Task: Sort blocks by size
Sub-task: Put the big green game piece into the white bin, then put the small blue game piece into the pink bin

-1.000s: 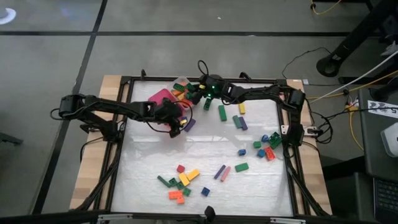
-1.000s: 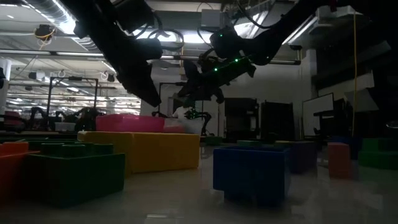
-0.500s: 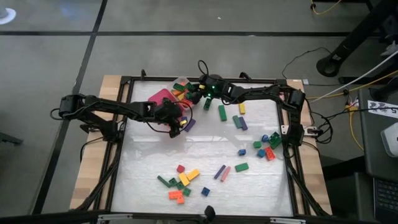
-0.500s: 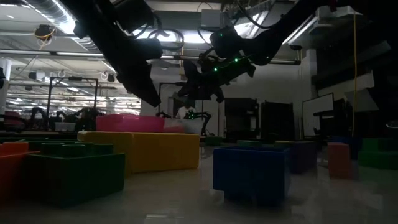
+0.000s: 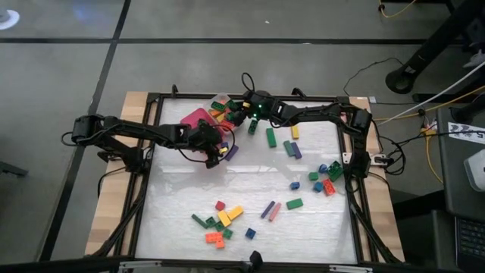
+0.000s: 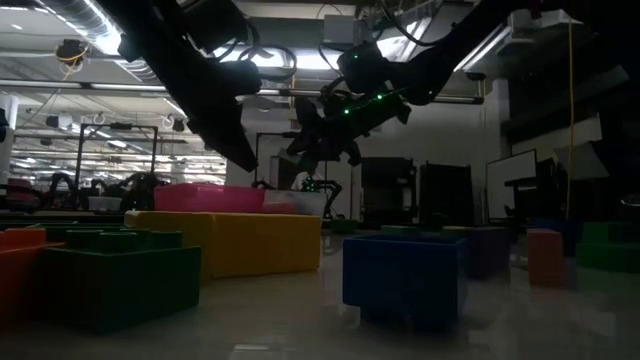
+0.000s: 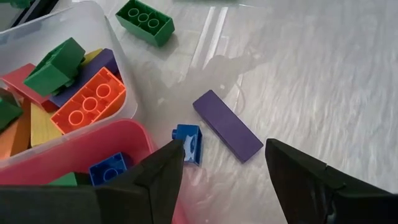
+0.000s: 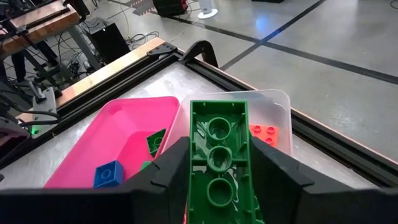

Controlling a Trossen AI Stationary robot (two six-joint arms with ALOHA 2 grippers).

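My right gripper (image 8: 217,186) is shut on a long green brick (image 8: 217,155), raised over the clear tray (image 8: 277,102) at the table's far side; it also shows in the high view (image 5: 238,115). My left gripper (image 7: 224,171) is open, low over the table by the pink tray's corner (image 7: 134,134). A small blue brick (image 7: 188,142) lies on the table close to one of its fingers (image 7: 168,165); I cannot tell whether they touch. A purple bar (image 7: 227,126) lies flat ahead of the fingers. The clear tray holds several long bricks (image 7: 87,109). My right gripper pinches the long green brick by its two long sides (image 8: 193,168) between its two fingers. The brick lies along the fingers, its hollow underside (image 8: 217,134) toward the wrist camera. It is lifted clear, above the clear tray.
The pink tray (image 5: 195,118) holds small blue and green bricks. Loose bricks lie in a group near the front (image 5: 220,220), at the right edge (image 5: 326,176) and in the far middle (image 5: 270,137). A green brick (image 7: 146,20) lies by the clear tray. A black frame (image 5: 151,152) rims the table.
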